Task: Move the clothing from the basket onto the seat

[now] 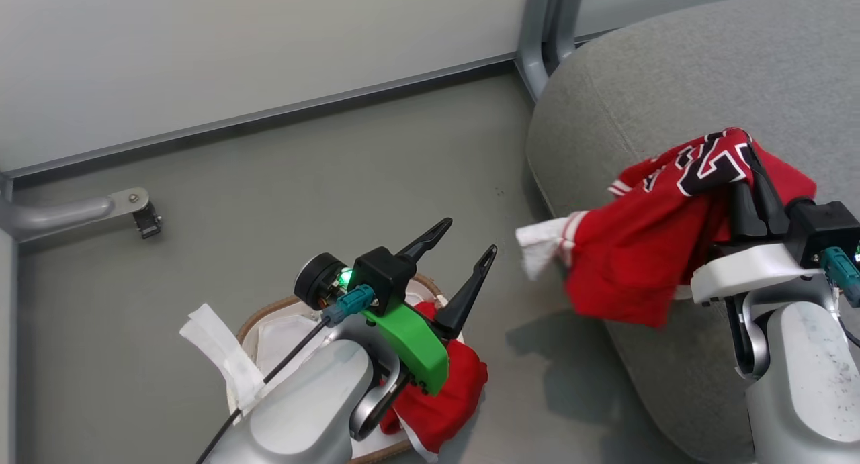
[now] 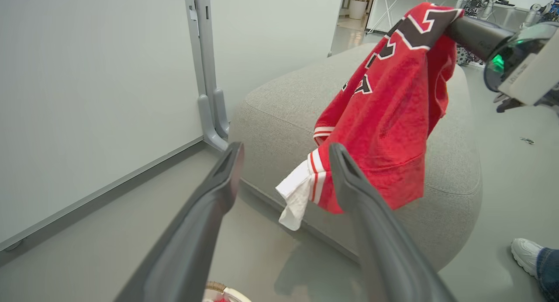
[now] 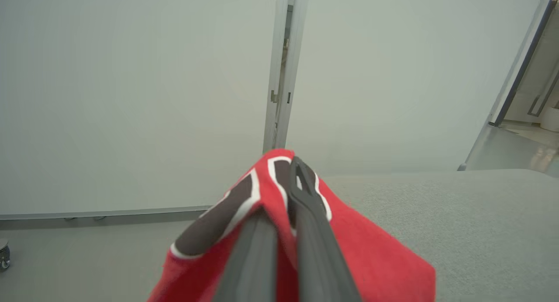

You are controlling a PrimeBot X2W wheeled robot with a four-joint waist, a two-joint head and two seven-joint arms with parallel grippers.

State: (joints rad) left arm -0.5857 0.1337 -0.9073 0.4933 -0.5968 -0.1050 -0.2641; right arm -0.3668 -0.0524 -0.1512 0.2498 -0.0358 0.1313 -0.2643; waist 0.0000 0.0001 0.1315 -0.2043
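Saw right jaws clamped on red jersey (image 1: 638,249), cloth dangling over seat (image 1: 705,68) edge, part over floor (image 1: 336,168). Saw left jaws spread wide, empty, above basket (image 1: 269,311). Found second red garment (image 1: 457,390) in basket, spilling over rim.

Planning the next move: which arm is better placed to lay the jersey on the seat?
Right. The right pincer is shut on the jersey, close by the seat; the left pincer stands open over the basket.
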